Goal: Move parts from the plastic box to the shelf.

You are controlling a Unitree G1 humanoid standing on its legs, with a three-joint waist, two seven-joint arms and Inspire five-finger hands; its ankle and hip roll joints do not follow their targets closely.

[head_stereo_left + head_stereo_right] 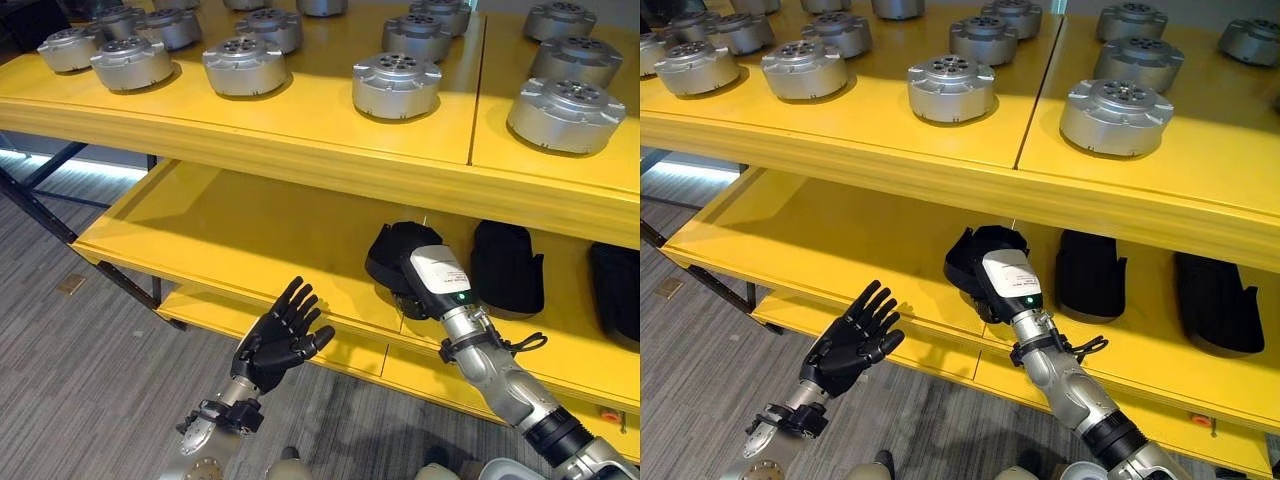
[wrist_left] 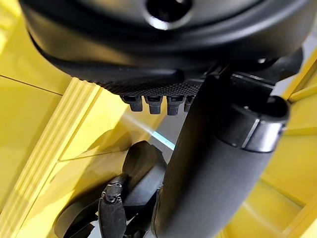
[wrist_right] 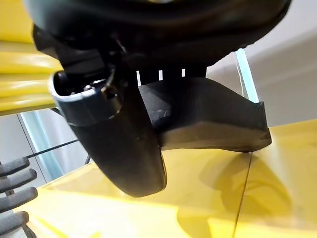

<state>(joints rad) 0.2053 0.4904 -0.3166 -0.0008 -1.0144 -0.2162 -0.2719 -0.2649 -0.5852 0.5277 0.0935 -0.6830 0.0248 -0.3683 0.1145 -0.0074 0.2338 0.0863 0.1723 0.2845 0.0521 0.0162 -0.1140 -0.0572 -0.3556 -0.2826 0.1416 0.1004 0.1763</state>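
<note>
Part [image 1: 975, 255], black and blocky, held above lower shelf [image 1: 840, 240] by right hand [image 1: 1005, 285]; left hand [image 1: 852, 345] wide.

Metal parts [image 1: 396, 85] on upper shelf [image 1: 300, 115]

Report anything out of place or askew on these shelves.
Nothing stands out. The silver parts sit flat on the upper shelf; the black parts lie on the lower shelf, but for one that the right hand holds above it; the left hand is open.
</note>
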